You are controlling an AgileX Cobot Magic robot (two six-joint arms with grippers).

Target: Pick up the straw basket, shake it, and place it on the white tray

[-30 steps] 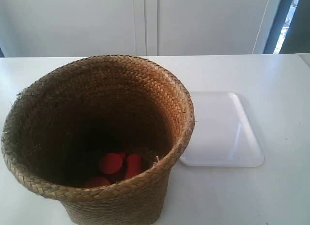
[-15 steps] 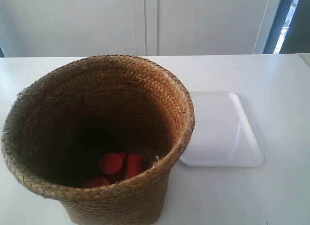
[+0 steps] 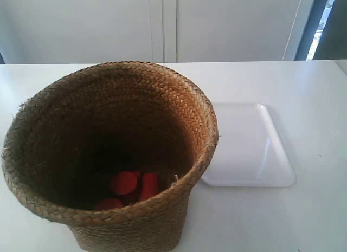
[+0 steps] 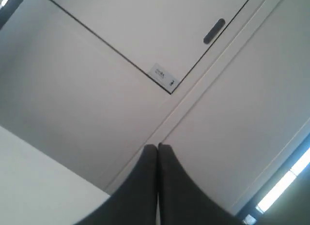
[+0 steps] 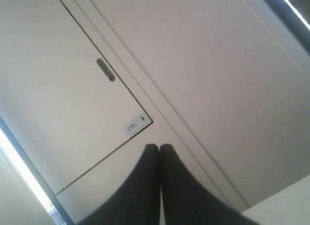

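Observation:
The straw basket stands upright on the white table at the exterior view's lower left, its dark inside holding a few red round things. Just to its right lies the white tray, flat and bare; the basket's rim overlaps the tray's near-left corner in this view. Neither arm shows in the exterior view. My left gripper is shut with nothing between its dark fingers and faces a cabinet wall. My right gripper is likewise shut on nothing, facing the same cabinets. Basket and tray are out of both wrist views.
White cabinet doors rise behind the table's far edge. A dark window strip stands at the back right. Bare table lies beyond and right of the tray.

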